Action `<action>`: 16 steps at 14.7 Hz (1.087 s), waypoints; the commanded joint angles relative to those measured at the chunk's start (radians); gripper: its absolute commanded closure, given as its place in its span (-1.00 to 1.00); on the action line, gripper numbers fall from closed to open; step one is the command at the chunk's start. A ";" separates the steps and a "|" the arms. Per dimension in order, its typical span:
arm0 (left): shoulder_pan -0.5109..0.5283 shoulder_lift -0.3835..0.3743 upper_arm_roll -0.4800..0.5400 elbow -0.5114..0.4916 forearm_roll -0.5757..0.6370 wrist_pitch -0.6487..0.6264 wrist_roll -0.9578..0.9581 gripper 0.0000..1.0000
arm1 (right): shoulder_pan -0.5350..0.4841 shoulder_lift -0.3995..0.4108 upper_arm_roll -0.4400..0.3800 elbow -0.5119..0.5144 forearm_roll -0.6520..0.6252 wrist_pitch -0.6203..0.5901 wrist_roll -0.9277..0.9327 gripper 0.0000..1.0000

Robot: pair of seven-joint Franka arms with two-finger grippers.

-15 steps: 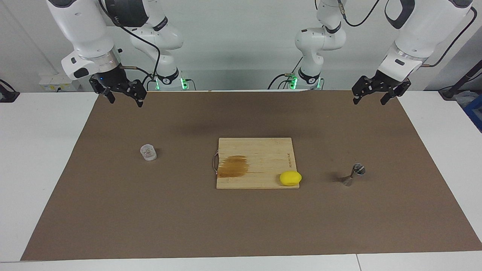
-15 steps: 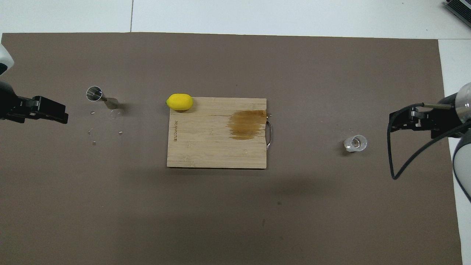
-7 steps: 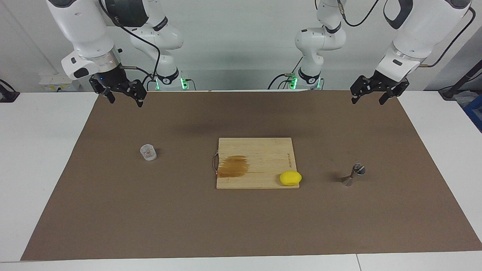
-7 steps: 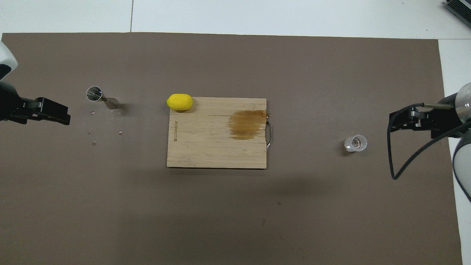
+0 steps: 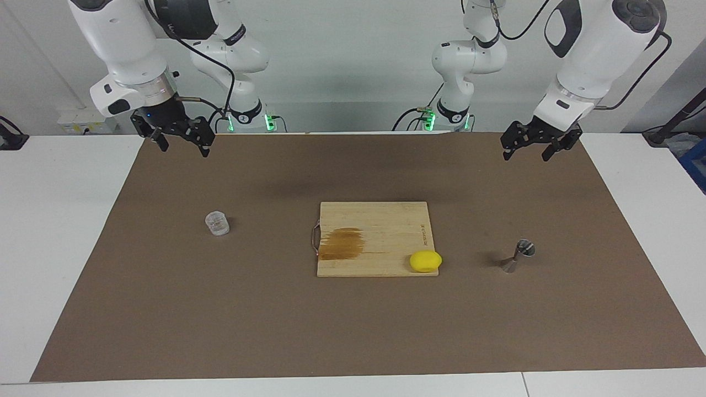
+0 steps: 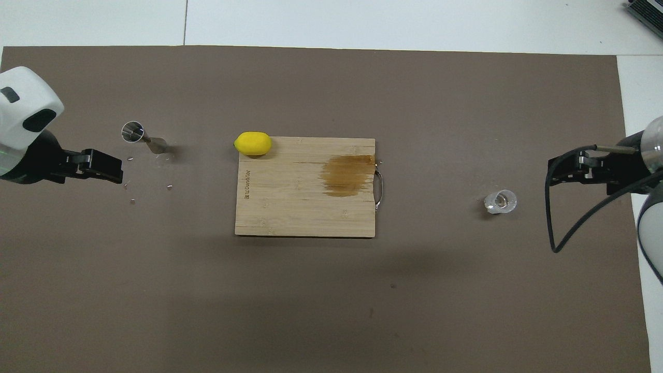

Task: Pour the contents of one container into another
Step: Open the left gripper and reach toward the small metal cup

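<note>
Facing view shows the cup (image 5: 217, 223) standing at nine o'clock from the board (image 5: 375, 238), the jigger (image 5: 517, 256) at three o'clock. The cup looks light, stiff and slippery, best pinched across its ridged sides; the steel jigger, at its waist. The left gripper (image 5: 529, 148) and right gripper (image 5: 177, 139) hang open, holding nothing.
</note>
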 commanded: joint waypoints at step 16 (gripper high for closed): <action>0.285 0.224 0.030 0.037 -0.510 0.127 -0.931 -1.00 | -0.010 -0.004 0.004 -0.008 0.003 0.005 -0.024 -1.00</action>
